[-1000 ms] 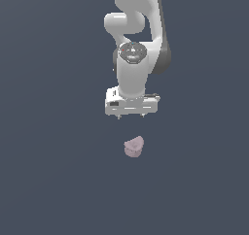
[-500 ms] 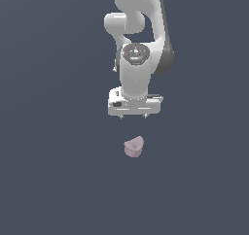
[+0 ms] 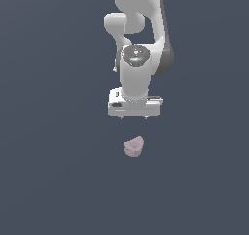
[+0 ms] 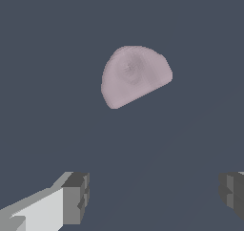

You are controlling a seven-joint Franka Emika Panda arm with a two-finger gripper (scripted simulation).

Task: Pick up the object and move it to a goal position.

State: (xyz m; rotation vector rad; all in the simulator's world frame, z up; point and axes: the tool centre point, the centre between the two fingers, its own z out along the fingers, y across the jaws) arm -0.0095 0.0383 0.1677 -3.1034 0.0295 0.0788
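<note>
Jaws spread wide above one small pink lump, nothing gripped yet.

The lump [image 3: 133, 147] lies alone on the dark bench [image 3: 53, 171], just below the gripper [image 3: 134, 116] in the exterior view; in the wrist view it [image 4: 135, 76] sits roughly on the midline between the two fingertips [image 4: 76, 197], beyond the gap. The risk, as I judge it: a straight drop from here could land a finger on the lump or knock it aside, and its rounded, uneven sides could let it squirt out as the jaws close. Count: one lump, one arm, one gripper with two fingers. No goal marker shows.
</note>
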